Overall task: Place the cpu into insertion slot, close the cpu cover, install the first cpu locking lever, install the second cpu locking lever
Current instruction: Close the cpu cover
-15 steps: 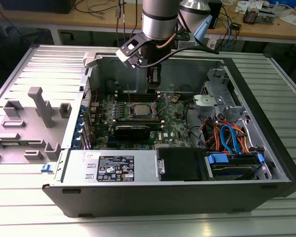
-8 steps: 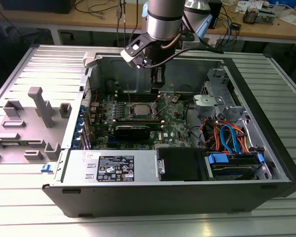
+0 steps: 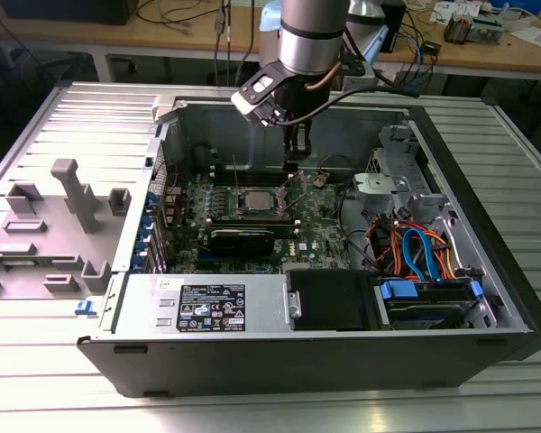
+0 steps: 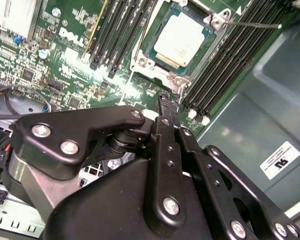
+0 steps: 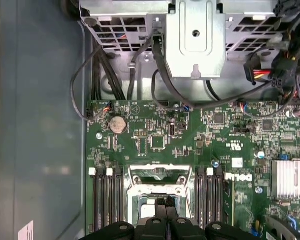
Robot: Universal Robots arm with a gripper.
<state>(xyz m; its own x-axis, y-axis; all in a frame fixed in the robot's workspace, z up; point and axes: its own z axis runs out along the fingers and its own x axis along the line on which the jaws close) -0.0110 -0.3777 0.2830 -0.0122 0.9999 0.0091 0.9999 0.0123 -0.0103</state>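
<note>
The cpu (image 4: 181, 40), a small square with a dull silver top, lies in the insertion slot (image 4: 146, 64) on the green motherboard (image 3: 320, 221). The cpu cover (image 5: 157, 176), a silver frame with a window, appears raised at the slot's edge toward the exterior view's right, though its angle is hard to judge. My gripper (image 3: 295, 155) hangs just above that cover, its black fingertips (image 5: 160, 205) pressed together with nothing between them. One thin wire locking lever (image 4: 250, 23) sticks out unlatched; in the exterior view this lever (image 3: 234, 177) points upward.
Black memory slots (image 5: 106, 200) flank the socket on both sides. A metal drive cage (image 5: 195, 45) with looping black cables (image 5: 160, 75) is close by. Case walls (image 3: 167, 135) ring the board. Grey plastic fixtures (image 3: 72, 194) stand on the table at the exterior view's left.
</note>
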